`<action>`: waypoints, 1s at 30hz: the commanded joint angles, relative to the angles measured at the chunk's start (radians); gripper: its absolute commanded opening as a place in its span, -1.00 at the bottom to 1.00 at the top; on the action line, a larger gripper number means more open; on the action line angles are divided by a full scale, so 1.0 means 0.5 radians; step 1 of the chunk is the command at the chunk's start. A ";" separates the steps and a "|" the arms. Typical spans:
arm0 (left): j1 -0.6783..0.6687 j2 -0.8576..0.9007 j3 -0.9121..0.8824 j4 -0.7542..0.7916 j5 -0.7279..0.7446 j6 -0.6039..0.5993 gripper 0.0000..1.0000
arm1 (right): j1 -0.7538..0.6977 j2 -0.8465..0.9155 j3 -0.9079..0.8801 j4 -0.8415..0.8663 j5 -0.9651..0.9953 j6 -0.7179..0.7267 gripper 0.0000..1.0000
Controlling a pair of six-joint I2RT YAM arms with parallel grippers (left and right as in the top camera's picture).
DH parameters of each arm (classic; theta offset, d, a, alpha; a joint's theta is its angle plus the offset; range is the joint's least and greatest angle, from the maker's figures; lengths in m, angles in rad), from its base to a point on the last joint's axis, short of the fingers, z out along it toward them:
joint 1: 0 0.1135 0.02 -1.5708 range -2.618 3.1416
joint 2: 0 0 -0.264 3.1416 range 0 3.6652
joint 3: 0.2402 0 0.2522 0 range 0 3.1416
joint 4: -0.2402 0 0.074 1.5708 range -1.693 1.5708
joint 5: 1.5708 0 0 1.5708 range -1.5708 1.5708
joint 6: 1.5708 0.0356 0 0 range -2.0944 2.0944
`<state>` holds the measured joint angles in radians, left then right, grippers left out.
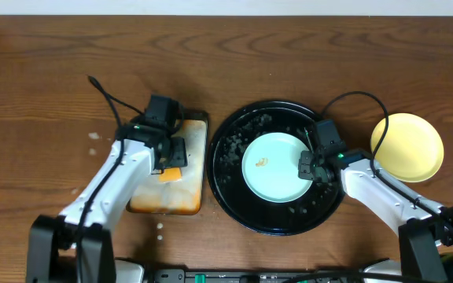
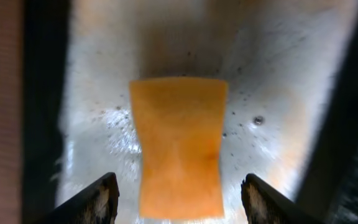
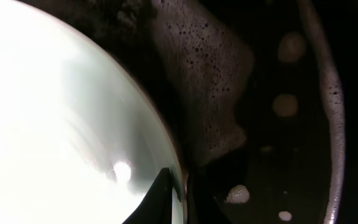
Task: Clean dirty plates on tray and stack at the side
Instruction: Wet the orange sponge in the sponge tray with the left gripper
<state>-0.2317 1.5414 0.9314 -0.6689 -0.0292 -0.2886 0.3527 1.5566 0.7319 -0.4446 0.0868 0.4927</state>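
A pale mint-blue dirty plate point(image 1: 274, 167) with a small orange speck lies in the middle of the black tray point(image 1: 230, 153). My right gripper point(image 1: 309, 165) is shut on that plate's right rim. In the right wrist view the plate point(image 3: 55, 124) fills the left side, and the gripper point(image 3: 182, 196) pinches its edge over the wet tray point(image 3: 278, 155). A pale yellow plate point(image 1: 407, 147) rests on the table right of the tray. My left gripper point(image 1: 171, 161) hovers open over the orange sponge point(image 2: 179, 146), one finger on each side of it.
The sponge point(image 1: 170, 174) lies in a foamy rectangular metal pan point(image 1: 167, 200) just left of the tray. Foam blobs and water drops dot the tray floor. A black cable point(image 1: 108, 98) runs along the left arm to its gripper.
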 commanded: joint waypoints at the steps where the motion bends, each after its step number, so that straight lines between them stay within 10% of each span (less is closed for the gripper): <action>1: 0.009 0.111 -0.092 0.098 -0.024 0.014 0.18 | -0.035 0.034 -0.026 -0.015 0.192 0.015 -0.88; 9: 0.008 0.439 -0.107 0.259 0.031 0.014 -0.85 | -0.035 0.034 -0.026 -0.014 0.192 0.015 -0.88; 30: 0.008 -0.005 -0.043 0.210 0.179 0.243 -0.85 | -0.035 0.034 -0.026 -0.008 0.192 0.015 -0.85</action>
<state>-0.2298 1.5082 0.9569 -0.6121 0.0540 -0.2260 0.3527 1.5566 0.7319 -0.4442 0.1284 0.4927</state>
